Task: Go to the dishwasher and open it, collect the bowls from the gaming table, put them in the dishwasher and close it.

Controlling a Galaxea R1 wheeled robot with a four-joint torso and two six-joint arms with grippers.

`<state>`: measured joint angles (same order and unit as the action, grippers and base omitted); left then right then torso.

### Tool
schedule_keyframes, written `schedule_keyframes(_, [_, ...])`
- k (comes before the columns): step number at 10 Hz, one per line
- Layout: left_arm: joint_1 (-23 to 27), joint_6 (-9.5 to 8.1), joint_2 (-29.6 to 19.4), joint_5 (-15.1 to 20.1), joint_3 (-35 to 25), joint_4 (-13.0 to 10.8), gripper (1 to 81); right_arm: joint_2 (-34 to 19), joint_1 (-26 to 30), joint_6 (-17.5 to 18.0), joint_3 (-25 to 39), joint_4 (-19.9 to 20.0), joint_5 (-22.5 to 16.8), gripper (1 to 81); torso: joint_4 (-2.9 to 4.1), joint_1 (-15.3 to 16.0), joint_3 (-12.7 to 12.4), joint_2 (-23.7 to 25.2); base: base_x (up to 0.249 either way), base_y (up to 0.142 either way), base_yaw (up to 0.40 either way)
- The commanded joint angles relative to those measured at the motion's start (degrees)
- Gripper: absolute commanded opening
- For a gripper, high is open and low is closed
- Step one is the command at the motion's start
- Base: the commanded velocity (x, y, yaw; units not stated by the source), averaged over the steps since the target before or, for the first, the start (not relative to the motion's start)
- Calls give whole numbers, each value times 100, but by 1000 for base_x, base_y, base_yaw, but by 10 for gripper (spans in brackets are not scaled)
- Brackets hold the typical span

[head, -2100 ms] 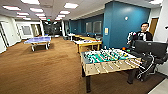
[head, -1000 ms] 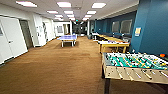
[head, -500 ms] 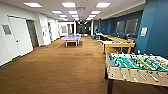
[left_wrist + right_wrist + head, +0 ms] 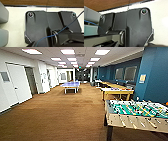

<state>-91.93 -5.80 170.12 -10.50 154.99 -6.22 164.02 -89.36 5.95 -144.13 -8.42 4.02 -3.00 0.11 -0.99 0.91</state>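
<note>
A long carpeted hall was faced, the arms evidently tucked for driving. Whether either pincer was released or clenched could not be told. The gaming table (image 4: pixel 117 91) stood far ahead, beyond the foosball table (image 4: pixel 136 113); bowls could not be discerned.

I see bright ceiling panels (image 4: pixel 67 51) lighting the room evenly; everything is soft and blurred, edges smeared.
</note>
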Motion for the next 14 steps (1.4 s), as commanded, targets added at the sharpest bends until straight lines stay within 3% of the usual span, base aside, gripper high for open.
schedule_keyframes(1, [267,1,-13,259,14,15,811,-60,282,-24,18,-37,-262,811,0,0,0,0,0,0,0])
schedule_keyframes(9, [285,-17,-21,259,14,15,811,19,256,-24,18,-54,-262,811,0,-2,0,0,0,0,0])
schedule_keyframes(14, [285,-17,-30,250,14,24,811,54,273,-24,18,-45,-279,811,0,-6,0,4,93,0,0])
